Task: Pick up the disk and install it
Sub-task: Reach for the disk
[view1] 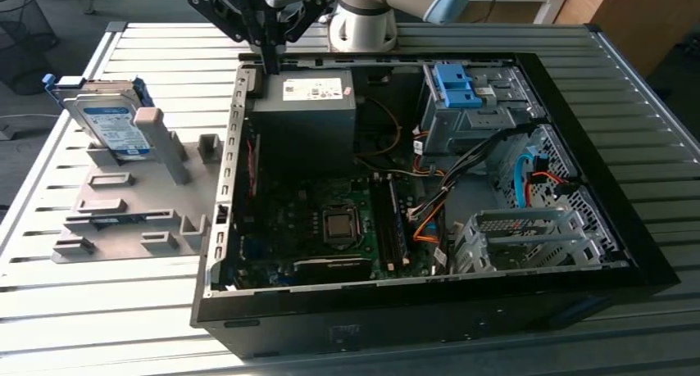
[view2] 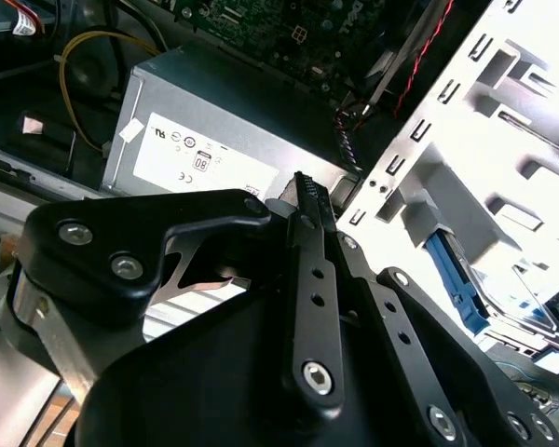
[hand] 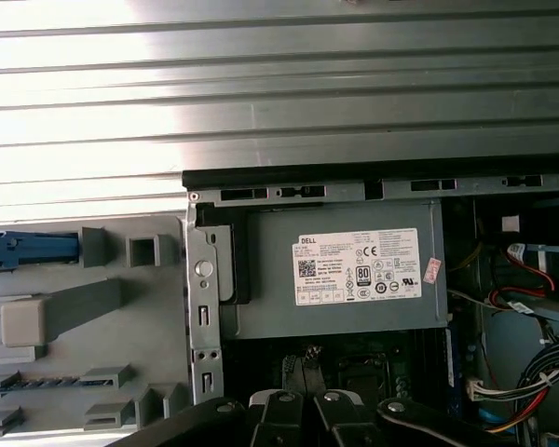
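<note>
In the exterior view, the gripper (view1: 268,62) hangs over the back edge of the open computer case (view1: 647,246), just beside the grey power supply (view1: 306,93). Its fingers are pressed together and pinch nothing. The disk (view1: 110,124) stands tilted in a grey rack (view1: 120,224) on the slatted table (view1: 110,310), at the exterior view's left of the case, well apart from the gripper.

In the second wrist view, the closed fingertips (view2: 304,184) point toward the power supply.

In the first wrist view, the disk's blue frame (hand: 28,250) sits on the rack beside the case wall.
</note>
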`<state>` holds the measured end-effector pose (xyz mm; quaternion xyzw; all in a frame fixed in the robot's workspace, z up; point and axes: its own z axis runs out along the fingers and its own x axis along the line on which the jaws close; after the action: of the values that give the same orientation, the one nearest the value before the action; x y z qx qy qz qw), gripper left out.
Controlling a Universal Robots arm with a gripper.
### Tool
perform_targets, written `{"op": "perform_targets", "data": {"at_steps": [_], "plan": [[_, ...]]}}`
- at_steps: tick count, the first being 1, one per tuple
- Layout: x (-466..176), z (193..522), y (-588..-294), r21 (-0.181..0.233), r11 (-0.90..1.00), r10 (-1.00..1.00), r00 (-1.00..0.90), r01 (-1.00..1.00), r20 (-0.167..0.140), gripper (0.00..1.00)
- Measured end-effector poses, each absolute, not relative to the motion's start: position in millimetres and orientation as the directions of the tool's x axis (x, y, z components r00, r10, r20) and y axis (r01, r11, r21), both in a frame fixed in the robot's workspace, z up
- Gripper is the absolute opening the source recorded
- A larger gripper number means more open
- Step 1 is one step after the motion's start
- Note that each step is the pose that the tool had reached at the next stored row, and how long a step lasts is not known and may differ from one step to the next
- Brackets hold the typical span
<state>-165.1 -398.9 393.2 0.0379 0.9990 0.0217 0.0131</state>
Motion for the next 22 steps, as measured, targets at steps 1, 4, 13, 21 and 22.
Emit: {"op": "perform_targets", "data": {"at_steps": [1,4,13,21,22], "plan": [[-166,393,-399,0.044,0.996,0.076,-0.997,0.075,-0.025,0.11],[-168,393,-399,0.044,0.996,0.076,-0.997,0.075,-0.024,0.11],[-173,393,-399,0.044,0.996,0.076,-0.997,0.075,-0.024,0.11],[-176,392,-399,0.044,0.996,0.076,-0.997,0.075,-0.024,0.11],[-176,392,-399,0.044,0.996,0.076,-0.997,0.075,-0.024,0.11]]}}
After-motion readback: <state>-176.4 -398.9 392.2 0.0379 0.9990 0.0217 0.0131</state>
